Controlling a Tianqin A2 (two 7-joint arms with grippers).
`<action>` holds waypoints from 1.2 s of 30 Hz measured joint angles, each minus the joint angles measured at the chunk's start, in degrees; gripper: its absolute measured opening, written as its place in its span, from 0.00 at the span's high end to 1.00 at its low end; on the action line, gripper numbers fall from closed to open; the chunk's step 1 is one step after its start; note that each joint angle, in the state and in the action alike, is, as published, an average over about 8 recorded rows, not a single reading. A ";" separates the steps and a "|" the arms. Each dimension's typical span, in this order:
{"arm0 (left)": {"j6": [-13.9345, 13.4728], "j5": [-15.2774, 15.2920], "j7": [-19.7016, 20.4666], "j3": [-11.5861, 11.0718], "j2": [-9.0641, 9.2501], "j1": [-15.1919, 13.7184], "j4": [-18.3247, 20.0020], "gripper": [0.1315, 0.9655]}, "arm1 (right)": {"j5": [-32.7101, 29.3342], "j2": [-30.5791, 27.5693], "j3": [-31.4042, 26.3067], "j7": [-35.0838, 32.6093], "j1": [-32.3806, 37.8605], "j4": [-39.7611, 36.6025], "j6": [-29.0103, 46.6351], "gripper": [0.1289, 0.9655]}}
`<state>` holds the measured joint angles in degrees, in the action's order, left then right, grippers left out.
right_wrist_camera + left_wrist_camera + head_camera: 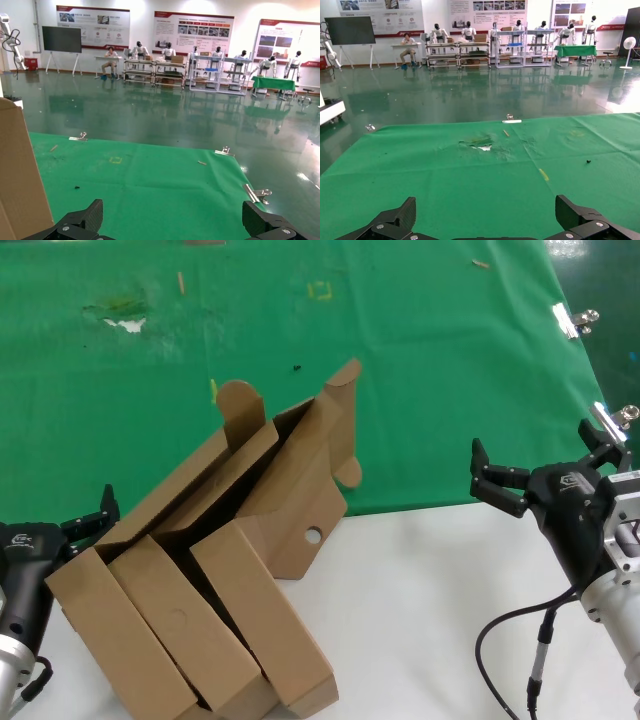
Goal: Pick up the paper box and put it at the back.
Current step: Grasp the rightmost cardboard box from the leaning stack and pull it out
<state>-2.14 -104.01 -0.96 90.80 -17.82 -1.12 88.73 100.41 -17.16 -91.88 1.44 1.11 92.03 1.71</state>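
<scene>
White tabletop [420, 580] in front, bright green cloth [420, 390] behind. Shallow brown corrugated cardboard mailer box [300, 490], lid up w/ rounded ear tabs & punched hole, leans on two near-identical brown cardboard boxes [190, 640] at cloth's near edge. Left gripper [85, 525] just beside the stack, fingers apart; right gripper [545, 475] well apart at right, fingers apart.

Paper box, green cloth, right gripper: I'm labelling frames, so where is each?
paper box [300, 480], head view, raised lid panel.
green cloth [440, 390], head view, bare area.
right gripper [545, 462], head view, between open fingertips.
</scene>
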 joint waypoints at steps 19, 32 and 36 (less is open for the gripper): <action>0.00 0.00 0.00 0.00 0.00 0.00 0.00 0.00 | 0.00 0.00 0.00 0.00 0.00 0.00 0.00 0.00; 0.00 0.00 0.00 0.00 0.00 0.00 0.00 0.00 | 0.00 0.00 0.00 0.00 0.00 0.00 0.00 0.00; 0.00 0.00 0.00 0.00 0.00 0.00 0.00 0.00 | 0.00 0.00 0.00 0.00 0.00 0.00 0.00 0.00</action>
<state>-2.14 -104.01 -0.96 90.80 -17.82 -1.12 88.73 100.41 -17.16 -91.88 1.44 1.11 92.03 1.71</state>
